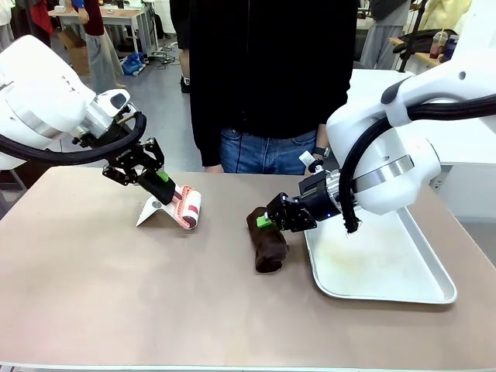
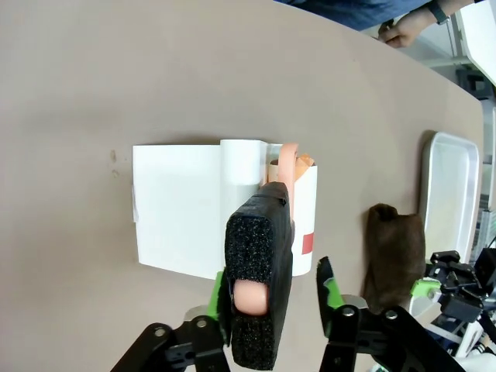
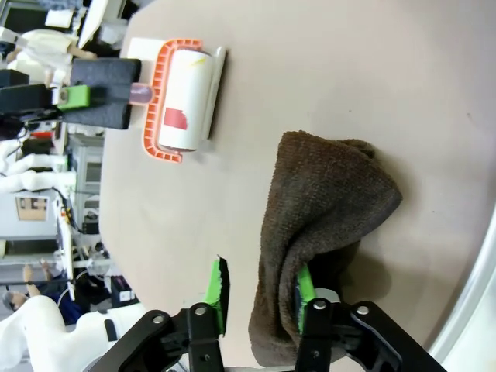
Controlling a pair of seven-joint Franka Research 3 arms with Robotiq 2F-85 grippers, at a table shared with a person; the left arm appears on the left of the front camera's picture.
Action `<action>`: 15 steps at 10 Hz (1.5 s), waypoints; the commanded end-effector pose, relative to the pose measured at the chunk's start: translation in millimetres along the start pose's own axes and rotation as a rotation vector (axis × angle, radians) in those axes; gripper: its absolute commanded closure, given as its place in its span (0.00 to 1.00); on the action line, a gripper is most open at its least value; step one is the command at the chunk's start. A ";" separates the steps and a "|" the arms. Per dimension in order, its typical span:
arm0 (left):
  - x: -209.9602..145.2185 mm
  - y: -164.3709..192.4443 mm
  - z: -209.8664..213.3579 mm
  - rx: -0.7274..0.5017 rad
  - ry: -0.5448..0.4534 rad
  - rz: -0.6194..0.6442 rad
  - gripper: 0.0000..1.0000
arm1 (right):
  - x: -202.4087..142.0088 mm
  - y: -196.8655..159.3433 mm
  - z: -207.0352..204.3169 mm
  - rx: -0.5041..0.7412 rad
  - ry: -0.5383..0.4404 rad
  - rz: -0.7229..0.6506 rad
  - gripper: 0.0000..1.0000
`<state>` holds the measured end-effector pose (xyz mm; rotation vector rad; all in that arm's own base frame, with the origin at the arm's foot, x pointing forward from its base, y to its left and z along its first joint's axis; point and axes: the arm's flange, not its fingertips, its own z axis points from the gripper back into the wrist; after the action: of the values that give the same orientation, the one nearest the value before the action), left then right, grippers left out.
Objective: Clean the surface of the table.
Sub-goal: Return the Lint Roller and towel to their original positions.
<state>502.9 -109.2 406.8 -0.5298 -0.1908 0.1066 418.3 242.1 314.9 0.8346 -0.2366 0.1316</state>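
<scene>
two loose grips, either tool could slip

the left gripper [image 2: 273,298] sits over the foam-padded handle [image 2: 260,287] of a lint roller [image 1: 188,208]. one finger is against the foam while the other stands apart from it, so the grip looks slack or half released; whether it really bears the handle cannot be told. the roller's white drum lies on its white sheet on the tan desk [image 1: 116,294], left of centre. if the arm pulls now, the handle may twist out between the fingers and the roller would tip or drag the sheet along.

the right gripper [image 3: 260,298] straddles a fold of a brown cloth [image 3: 325,201]: one finger is buried in the fabric, the other is just clear, so it is parted rather than clenched. the cloth lies bunched on the desk just beside the metal tray [image 1: 422,291]. a wipe begun like this could leave the cloth behind, or push it against the tray rim and shove the tray.

a person stands at the far edge, near both arms' reach.
</scene>
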 end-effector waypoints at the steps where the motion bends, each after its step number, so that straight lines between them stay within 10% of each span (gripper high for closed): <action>1: 2.6 -2.7 1.6 0.028 -0.015 0.023 0.00 | 3.0 -0.9 0.9 0.008 0.013 0.008 0.00; 8: -8.4 20.1 32.4 -0.020 -0.076 0.095 0.00 | 12.4 26.8 0.7 -0.122 0.085 0.107 0.00; 12: -70.4 56.2 112.3 -0.212 -0.153 0.101 0.00 | 30.5 75.5 25.1 -0.421 0.160 0.171 0.00; 15: -118.8 108.7 169.4 -0.358 -0.276 0.140 0.00 | 19.5 80.0 83.0 -0.362 0.103 0.137 0.00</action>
<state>364.5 29.9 482.2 -0.8197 -0.4042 0.2837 417.6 249.8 418.4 0.3846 -0.2101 0.2774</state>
